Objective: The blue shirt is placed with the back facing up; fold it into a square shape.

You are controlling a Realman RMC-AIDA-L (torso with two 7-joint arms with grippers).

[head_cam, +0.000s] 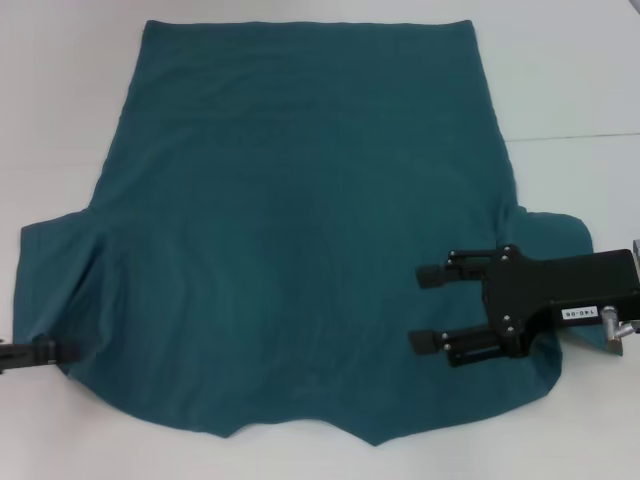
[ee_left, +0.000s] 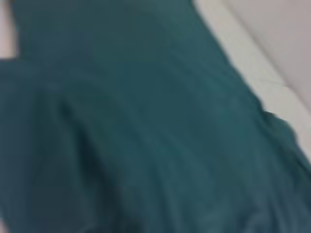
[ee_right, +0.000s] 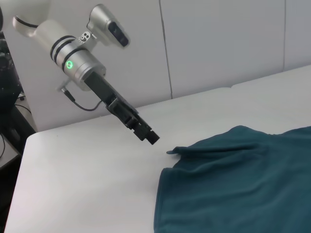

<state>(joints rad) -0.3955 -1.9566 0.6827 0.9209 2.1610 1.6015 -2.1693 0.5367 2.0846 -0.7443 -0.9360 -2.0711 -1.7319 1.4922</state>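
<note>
The large, plain dark teal-blue soft cotton short-sleeved shirt (head_cam: 300,230) lies spread flat on the white tabletop (head_cam: 580,70); it looks light, limp and likely to sag, so sleeve edges and hem corners seem the best holds. The right gripper (head_cam: 428,308) hovers over its right sleeve with jaws open, while the left gripper (head_cam: 62,350) sits at the left sleeve's edge, and whether its jaws are parted or closed cannot be told.

White table (head_cam: 560,80), white panel wall (ee_right: 218,43) behind.

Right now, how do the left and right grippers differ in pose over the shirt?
The right gripper is over the shirt near its right sleeve, fingers spread apart; the left gripper sits at the left sleeve's edge, mostly out of the head view. In the right wrist view the left gripper is above the table. Both point inward.
</note>
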